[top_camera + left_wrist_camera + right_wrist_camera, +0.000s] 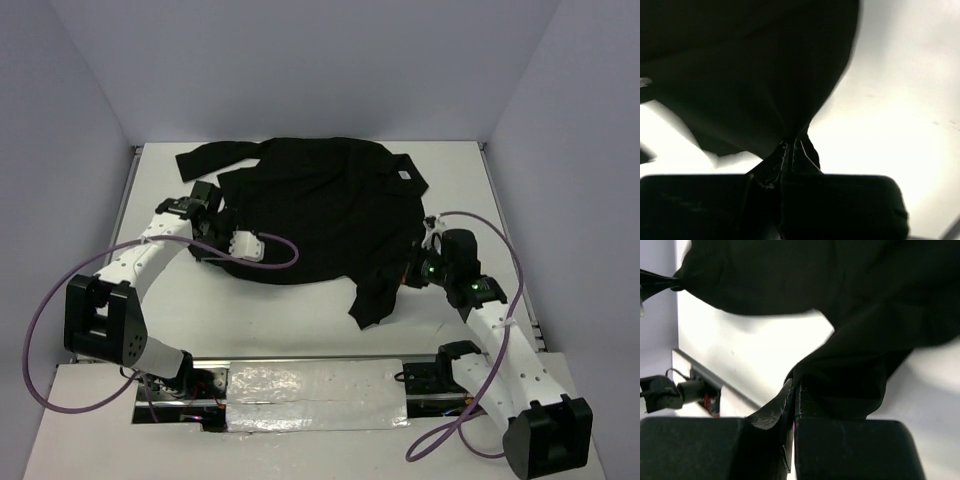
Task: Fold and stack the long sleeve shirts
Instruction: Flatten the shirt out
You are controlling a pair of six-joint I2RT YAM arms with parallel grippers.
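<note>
Now the left pincer point(790, 150) and right pincer point(794, 390) each pinch the plain black soft-fabric long-sleeved shirt point(320, 200), which lies toward the far edge of the white counter point(290, 325).

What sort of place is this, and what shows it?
Probably a robotics lab booth: plain walls around a white table, left arm and right arm bolted at its edge, holding a black shirt.
</note>
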